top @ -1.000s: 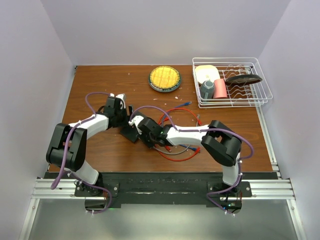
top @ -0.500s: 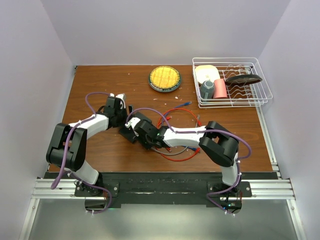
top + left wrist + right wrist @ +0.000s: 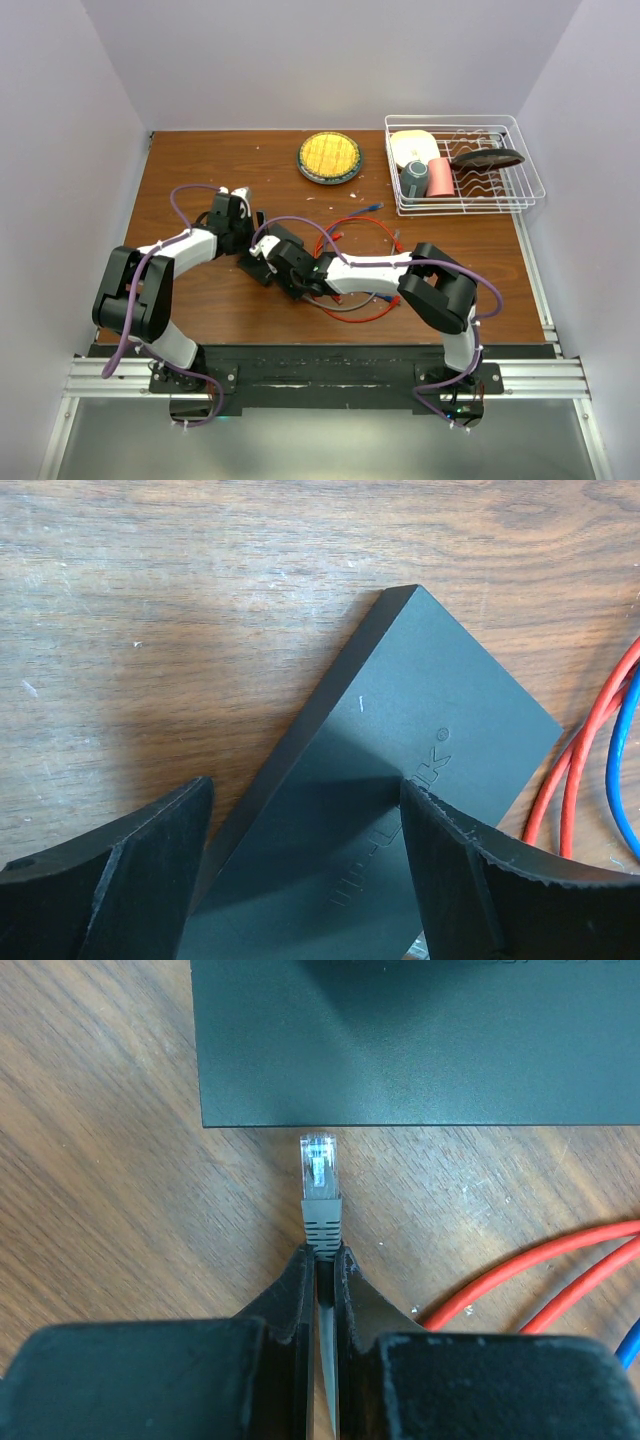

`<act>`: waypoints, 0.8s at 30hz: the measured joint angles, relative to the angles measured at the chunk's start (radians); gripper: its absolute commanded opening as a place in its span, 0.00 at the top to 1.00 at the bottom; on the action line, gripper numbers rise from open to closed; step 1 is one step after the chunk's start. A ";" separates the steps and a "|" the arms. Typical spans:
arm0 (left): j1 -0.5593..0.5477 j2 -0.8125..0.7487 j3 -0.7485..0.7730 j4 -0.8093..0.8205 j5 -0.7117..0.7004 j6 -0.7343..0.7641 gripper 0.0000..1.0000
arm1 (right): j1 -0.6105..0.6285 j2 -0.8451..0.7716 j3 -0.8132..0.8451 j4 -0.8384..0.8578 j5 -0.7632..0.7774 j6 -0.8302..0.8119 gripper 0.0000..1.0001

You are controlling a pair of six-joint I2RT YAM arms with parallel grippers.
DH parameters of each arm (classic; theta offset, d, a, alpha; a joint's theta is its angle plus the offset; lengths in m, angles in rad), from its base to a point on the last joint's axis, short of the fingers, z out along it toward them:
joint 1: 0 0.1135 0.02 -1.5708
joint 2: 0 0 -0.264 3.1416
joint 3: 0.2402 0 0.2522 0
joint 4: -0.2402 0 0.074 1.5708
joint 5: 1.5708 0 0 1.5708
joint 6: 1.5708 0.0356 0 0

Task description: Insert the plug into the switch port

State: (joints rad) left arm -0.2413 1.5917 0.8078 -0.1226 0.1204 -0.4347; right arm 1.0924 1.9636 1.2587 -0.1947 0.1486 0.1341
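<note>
**Left arm** (image 3: 185, 245) reaches forward and to the right over the brown wooden worktop (image 3: 200, 170), with the wrist tipped down. The left fingers (image 3: 120, 870) stand wide, one on either side of an end of the flat, near-black rectangular switch (image 3: 430, 720). The switch lies skewed on the worktop between the two arms. Whether the fingers touch it cannot be told.

**Right arm** (image 3: 370, 268) lies low, folded at the elbow and stretched to the left. The right fingers (image 3: 292, 1295) are pinched narrow on the grey ribbed boot of the clear-tipped plug (image 3: 318, 1165). The plug points squarely at the switch's near edge, just short of it and not inserted. A red cable (image 3: 540, 1280) and a blue cable (image 3: 625, 1345) run to the right.

Compared with one second earlier, the right forearm and wrist sit further left, closer to the switch. The left arm is unchanged.
</note>
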 measured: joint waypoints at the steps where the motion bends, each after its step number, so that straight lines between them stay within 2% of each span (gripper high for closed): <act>1: 0.001 0.000 0.000 0.001 0.000 0.000 0.20 | 0.000 0.000 0.000 0.000 0.000 0.000 1.00; 24: 0.007 0.000 -0.010 0.020 0.009 0.000 0.22 | 0.001 0.044 0.071 -0.043 -0.009 0.008 1.00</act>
State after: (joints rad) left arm -0.2344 1.5917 0.7979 -0.1028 0.1295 -0.4347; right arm 1.0935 2.0075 1.3296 -0.2379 0.1398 0.1417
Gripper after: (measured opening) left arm 0.781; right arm 0.052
